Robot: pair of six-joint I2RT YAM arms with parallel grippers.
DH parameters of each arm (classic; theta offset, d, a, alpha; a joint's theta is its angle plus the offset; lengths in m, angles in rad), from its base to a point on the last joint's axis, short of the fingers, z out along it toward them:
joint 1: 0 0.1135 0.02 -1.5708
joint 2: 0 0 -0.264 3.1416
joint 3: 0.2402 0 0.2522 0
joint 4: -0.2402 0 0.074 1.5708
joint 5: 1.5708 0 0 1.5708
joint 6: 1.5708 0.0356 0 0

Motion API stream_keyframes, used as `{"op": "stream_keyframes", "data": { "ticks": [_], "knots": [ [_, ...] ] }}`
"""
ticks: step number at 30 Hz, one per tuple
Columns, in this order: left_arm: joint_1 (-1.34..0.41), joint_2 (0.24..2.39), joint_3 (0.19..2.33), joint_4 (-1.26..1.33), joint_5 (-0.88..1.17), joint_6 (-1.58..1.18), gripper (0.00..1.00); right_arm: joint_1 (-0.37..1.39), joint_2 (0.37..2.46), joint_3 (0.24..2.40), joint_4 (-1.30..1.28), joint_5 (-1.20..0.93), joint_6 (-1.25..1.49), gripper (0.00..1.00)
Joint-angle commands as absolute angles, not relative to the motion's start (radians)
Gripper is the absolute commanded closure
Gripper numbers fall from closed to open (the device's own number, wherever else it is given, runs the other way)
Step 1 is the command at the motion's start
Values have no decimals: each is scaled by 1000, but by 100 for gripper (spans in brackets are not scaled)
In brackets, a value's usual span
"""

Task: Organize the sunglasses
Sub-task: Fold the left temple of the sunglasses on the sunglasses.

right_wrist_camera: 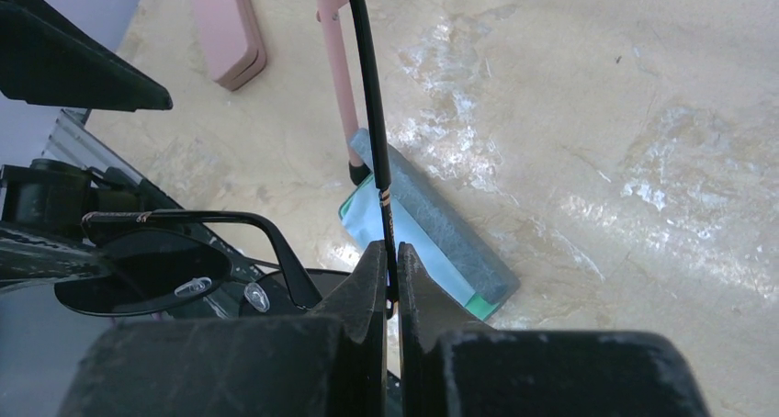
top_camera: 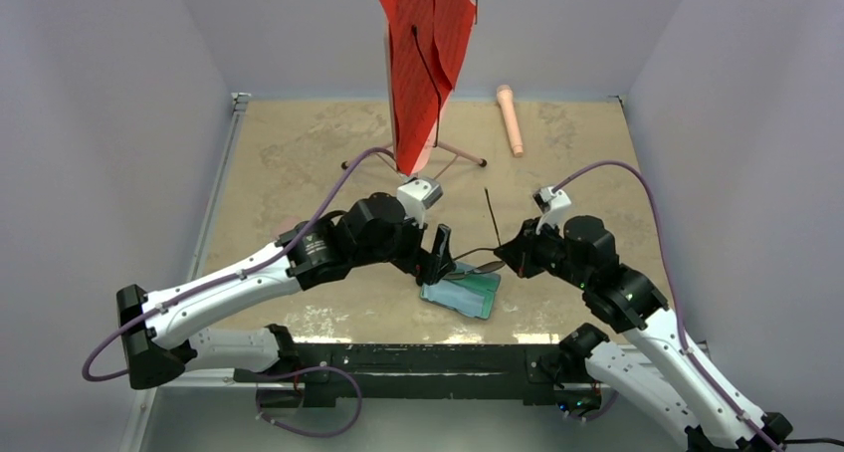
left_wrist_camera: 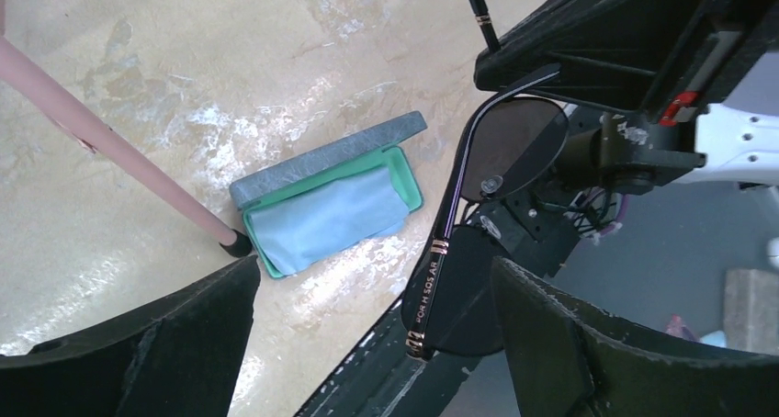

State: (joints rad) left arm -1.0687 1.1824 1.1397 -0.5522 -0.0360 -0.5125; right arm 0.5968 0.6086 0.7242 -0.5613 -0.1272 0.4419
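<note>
While the left pincer (left_wrist_camera: 375, 284) gapes, both wrist views show the right pincer (right_wrist_camera: 393, 272) clamping the black sunglasses' (right_wrist_camera: 147, 268) arm.

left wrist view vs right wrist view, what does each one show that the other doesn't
Only the left wrist: the light blue cloth lying almost fully in view in the green-lined inside of the open grey-blue flat case. Only the right wrist: the pink oblong case. Both: the left gripper with its jaws wide apart, the right gripper pinched shut on one thin arm of the black dark-lensed sunglasses, the flat case, and a pink stand leg with a black foot.
</note>
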Motion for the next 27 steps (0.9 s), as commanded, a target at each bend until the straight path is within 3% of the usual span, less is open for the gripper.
{"op": "stream_keyframes", "data": {
  "ticks": [1,12,18,27],
  "knots": [
    [-1065,1110,1104,-509,-6,-597,0,603,595,701,-459,-190,355,100],
    [-1065,1025,980,-442,150,-838,1,604,487,579,-167,-561,196,100],
    [-1065,986,865,-211,398,-881,9,604,472,562,-29,-629,189,100],
    [-1064,999,802,-19,569,-968,28,606,487,561,101,-758,127,100]
  ]
}}
